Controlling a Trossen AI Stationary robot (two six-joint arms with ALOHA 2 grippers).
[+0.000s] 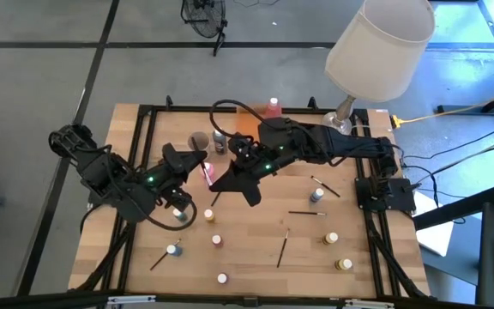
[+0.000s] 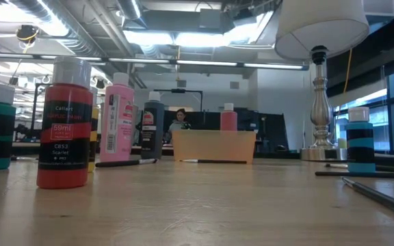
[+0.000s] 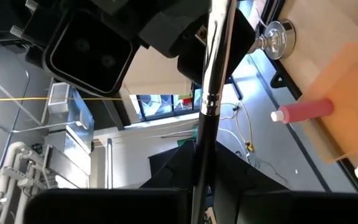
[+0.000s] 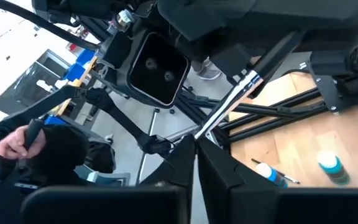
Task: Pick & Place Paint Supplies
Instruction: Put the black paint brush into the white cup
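Note:
Both my grippers meet in mid-air over the table's middle, each shut on one thin paintbrush [image 3: 205, 130], black-handled with a silver ferrule [image 4: 229, 102]. My left gripper [image 3: 197, 165] comes from the table's left, my right gripper [image 4: 196, 148] from the right; in the high view they are at left [image 1: 197, 167] and right [image 1: 232, 172]. Small white-capped paint pots [image 1: 217, 240] stand on the wood, and other brushes [image 1: 283, 247] lie flat on it. A pink bottle [image 1: 274, 106] stands in the orange tray [image 1: 247, 120]. My left gripper pinches the brush's black handle [image 3: 199, 155] between its two fingers. The brush runs straight on out of the hold toward my right gripper, lifted clear of the table. My right gripper pinches the brush at its ferrule end [image 4: 201, 134] between its two fingers. The silver ferrule and then the black handle [image 4: 278, 53] run on from the hold to my left gripper. The bristle tip is hidden between the fingers.
A grey cup [image 1: 199, 140] and a dark bottle [image 1: 219, 142] stand left of the tray. A table lamp [image 1: 380, 47] stands at the far right corner. In the low view a red pot [image 2: 63, 123] and a pink bottle [image 2: 118, 123] stand near. A person's hand [image 4: 17, 140] shows beyond the table.

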